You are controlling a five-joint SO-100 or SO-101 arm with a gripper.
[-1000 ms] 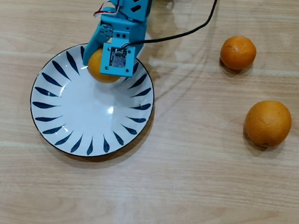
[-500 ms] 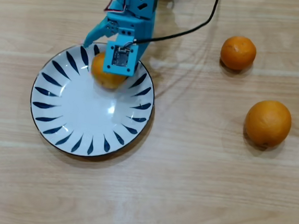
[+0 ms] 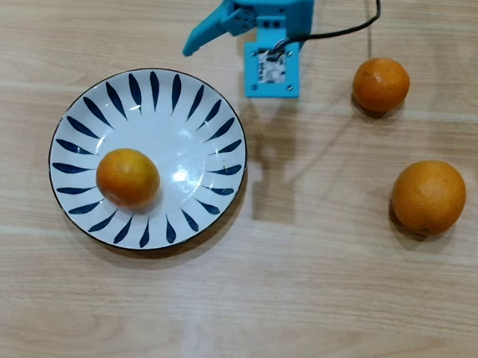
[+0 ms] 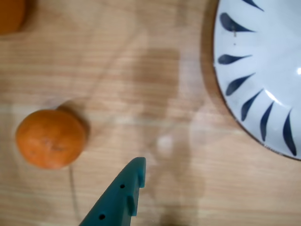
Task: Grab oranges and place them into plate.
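The wooden table (image 3: 312,303) fills the overhead view, pale planks running left to right.

The plate (image 3: 86,111) is the widest thing on it, lying at about 9 o'clock from the picture's centre, white with dark blue petal strokes round the rim. In the wrist view a part of the same plate (image 4: 244,61) shows at 2 o'clock.

The blue arm (image 3: 274,19) enters from 12 o'clock in the overhead view, off the plate and above bare wood between the plate and the 2 loose oranges. Its gripper (image 3: 233,57) holds nothing and stands spread: 1 slim finger (image 3: 203,35) points out toward 8 o'clock, clear of the squarish part beside it. In the wrist view only 1 dark teal finger (image 4: 123,193) rises from 6 o'clock.

The larger orange (image 3: 428,197) rests on the table at 3 o'clock, well apart from the plate. In the wrist view only a sliver of an orange (image 4: 10,14) shows at 10 o'clock; which fruit it is cannot be told.

1 smaller orange (image 3: 128,178) lies inside the plate, at about 8 o'clock from the plate's centre.

The other smaller orange (image 3: 380,84) sits on the table at 2 o'clock, near the arm but not touching it. In the wrist view it (image 4: 51,139) lies at 8 o'clock.
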